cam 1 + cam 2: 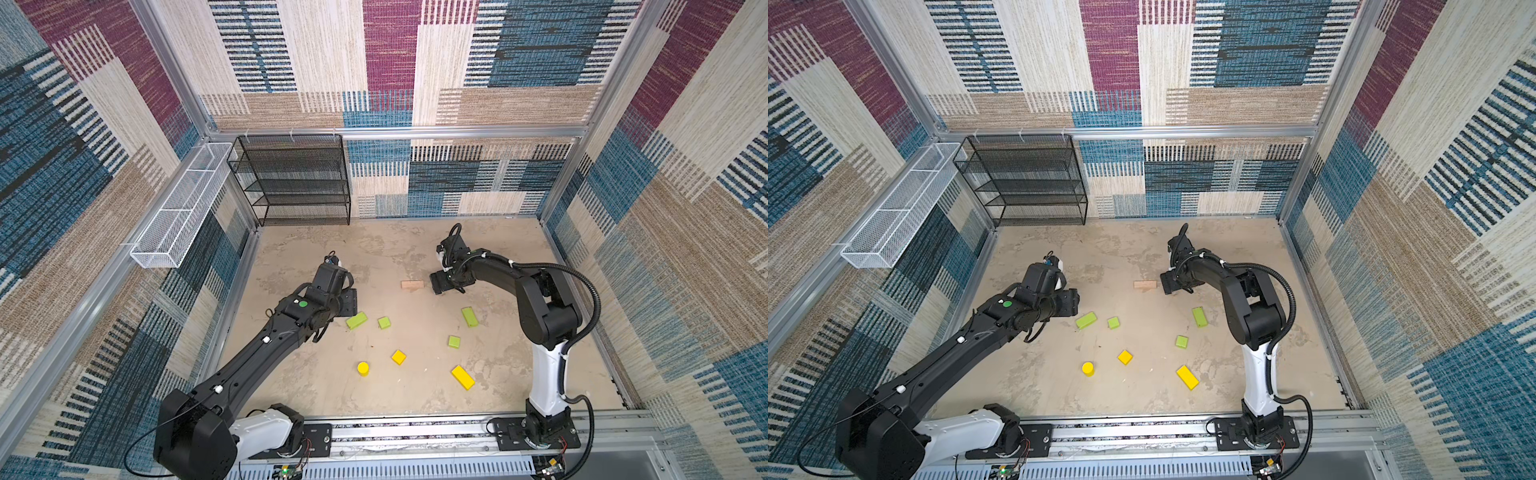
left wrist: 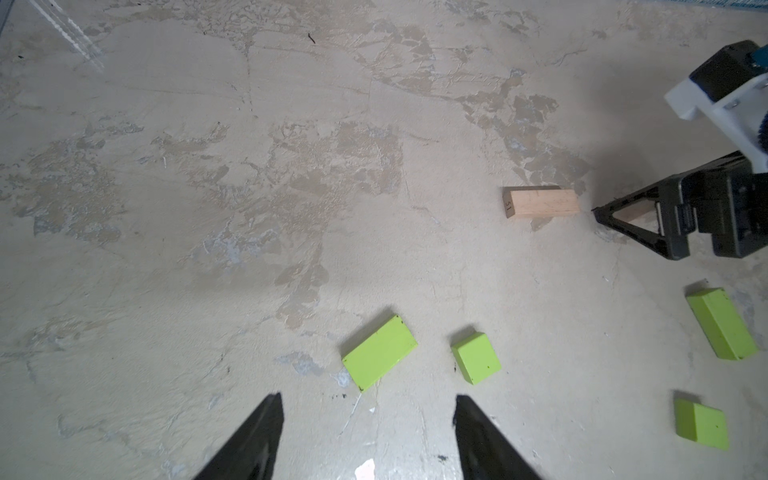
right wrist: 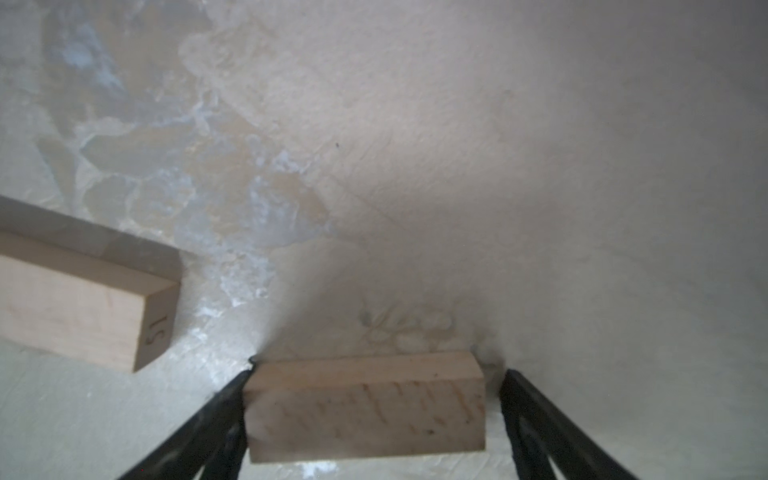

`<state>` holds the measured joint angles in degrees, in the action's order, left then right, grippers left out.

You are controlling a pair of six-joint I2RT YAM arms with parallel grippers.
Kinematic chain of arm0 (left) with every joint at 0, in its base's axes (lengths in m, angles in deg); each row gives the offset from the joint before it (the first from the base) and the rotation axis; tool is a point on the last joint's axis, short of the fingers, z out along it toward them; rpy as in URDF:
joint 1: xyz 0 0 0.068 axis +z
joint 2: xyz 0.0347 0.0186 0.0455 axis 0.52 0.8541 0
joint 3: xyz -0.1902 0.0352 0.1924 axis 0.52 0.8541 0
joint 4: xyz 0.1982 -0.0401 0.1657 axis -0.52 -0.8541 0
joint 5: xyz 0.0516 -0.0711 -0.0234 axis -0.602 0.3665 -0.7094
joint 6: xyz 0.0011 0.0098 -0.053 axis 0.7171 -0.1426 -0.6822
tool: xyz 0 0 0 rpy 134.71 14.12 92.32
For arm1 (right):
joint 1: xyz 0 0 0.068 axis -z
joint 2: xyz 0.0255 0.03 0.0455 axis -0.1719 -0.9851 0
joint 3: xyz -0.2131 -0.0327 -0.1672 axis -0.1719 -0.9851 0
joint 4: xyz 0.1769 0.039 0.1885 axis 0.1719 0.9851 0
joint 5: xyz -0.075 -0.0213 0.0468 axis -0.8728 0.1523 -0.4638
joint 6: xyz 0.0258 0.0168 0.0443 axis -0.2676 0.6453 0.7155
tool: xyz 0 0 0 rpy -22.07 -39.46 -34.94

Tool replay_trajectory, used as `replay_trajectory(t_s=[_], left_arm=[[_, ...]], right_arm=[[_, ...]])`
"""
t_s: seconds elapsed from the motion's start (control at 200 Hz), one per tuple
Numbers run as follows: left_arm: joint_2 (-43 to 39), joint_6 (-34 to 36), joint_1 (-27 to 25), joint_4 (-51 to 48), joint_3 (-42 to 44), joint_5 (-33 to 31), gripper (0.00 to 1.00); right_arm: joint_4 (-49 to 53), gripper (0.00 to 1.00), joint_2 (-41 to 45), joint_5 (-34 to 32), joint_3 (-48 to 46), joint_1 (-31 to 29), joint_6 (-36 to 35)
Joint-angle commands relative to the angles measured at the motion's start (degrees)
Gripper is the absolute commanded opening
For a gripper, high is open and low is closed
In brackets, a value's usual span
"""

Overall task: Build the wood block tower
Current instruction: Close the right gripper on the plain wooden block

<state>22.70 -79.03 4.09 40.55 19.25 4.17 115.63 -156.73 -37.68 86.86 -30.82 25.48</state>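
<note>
1. Wood blocks [image 1: 454, 342], both top views: all loose on the table [image 1: 415, 399], no tower yet. Reading the table centre as a dial, a tan plank [image 1: 412, 284] lies at 12. The lime-green blocks [image 1: 470, 316] are at 9–10 and 2–4, the yellow blocks [image 1: 463, 377] at 5–8. R gripper [image 1: 436, 286] sits low at that plank's 3 o'clock. L gripper [image 1: 351, 301] hangs near the long green block [image 1: 356, 321].
2. L wrist view: L fingers [image 2: 259, 436] are apart w/ nothing btwn them. The long green block and a green cube [image 2: 476, 357] lie just ahead.
3. R wrist view: a second tan plank [image 3: 365, 411] sits btwn the R fingers [image 3: 513, 399]. One touches its end and the other stands just clear, so it's not clamped. The first plank is near but apart.
4. Handling, my guess: light, stiff, dry wood, not fragile, though painted faces may slip. I'd pinch two opposite flat sides, centred, so nothing swings.
</note>
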Motion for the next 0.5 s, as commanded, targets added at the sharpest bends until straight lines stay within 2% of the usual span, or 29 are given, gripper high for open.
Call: replay_trajectory(t_s=[0.0,0.255,0.496], left_arm=[[0.41,-0.83,0.05,-0.82,-0.35,-0.37,0.7],[1.19,-0.77,0.06,-0.86,-0.96,0.09,0.7],[1.78,-0.5,0.0,-0.73,-1.41,0.44,0.7]], right_arm=[[0.36,0.85,-0.24,-0.34,-0.58,-0.12,1.02],[0.54,0.67,1.0,0.04,-1.68,-0.25,2.71],[1.51,0.61,4.0,-0.17,-3.5,-1.27,8.41]])
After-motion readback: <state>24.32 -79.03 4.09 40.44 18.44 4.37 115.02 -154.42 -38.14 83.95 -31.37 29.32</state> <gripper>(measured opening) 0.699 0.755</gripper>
